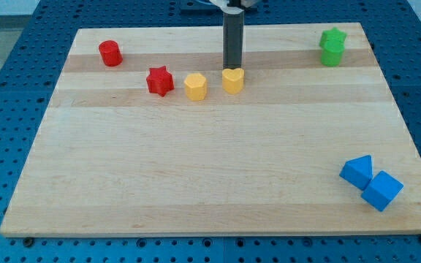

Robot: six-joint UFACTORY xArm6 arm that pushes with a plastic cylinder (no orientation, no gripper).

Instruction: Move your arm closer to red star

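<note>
The red star (160, 81) lies on the wooden board (210, 161) at the upper left of middle. My tip (232, 68) is at the view's top centre, right behind a yellow heart-shaped block (232, 79) and touching or nearly touching it. A yellow hexagon block (195, 86) lies between the heart block and the red star. My tip is well to the right of the red star, with the yellow hexagon block in between.
A red cylinder (110, 53) stands at the upper left. Two green blocks (332, 47) sit close together at the upper right. Two blue blocks, one triangular (357, 172) and one cube (382, 191), lie at the lower right.
</note>
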